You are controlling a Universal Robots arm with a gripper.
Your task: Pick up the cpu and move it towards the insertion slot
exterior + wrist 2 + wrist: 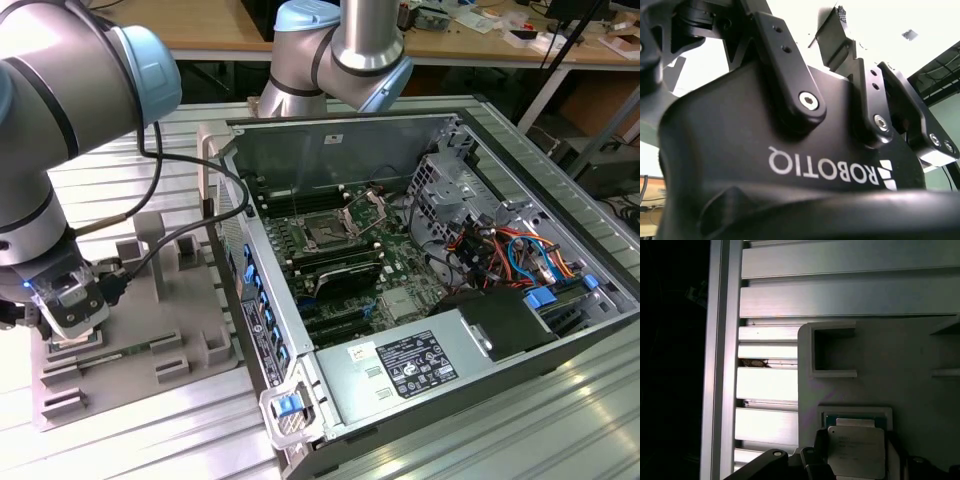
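- cpu [856,452]: silvery top faces the first wrist camera. It sits between two dark fingers [817,456] of the end effector [72,318], which looks clamped on two opposite edges, so it is grasping the cpu.
- Just behind the cpu in the first wrist view is a square pocket [855,415] with a pale rim and dark green inside. The cpu overlaps the pocket's near rim; can't tell how much gap there is above it.
- The pocket belongs to the grey tray [190,300], which lies on the slatted aluminium surface [180,445] by its edge at the exterior view's left. The end effector is over the tray corner closest to that edge.
- A hollow rectangular block [834,350] on the tray is near the pocket but not touching it. Taller posts [150,235] stand between the end effector and the case.
- The surface's edge rail [725,365] runs just beside the tray edge, with dark space beyond.
- The open computer case [400,140] fills the surface's middle and the exterior view's right. Its side wall [250,300] stands between tray and motherboard.
- insertion slot [325,233]: inside the case, well apart from the cpu. Its steel bracket [365,207] is hinged up and the dark socket is exposed, with open room straight above.
- Long black memory slots [340,272] lie just beside the socket; cable bundle [500,250] is further to the exterior view's right.
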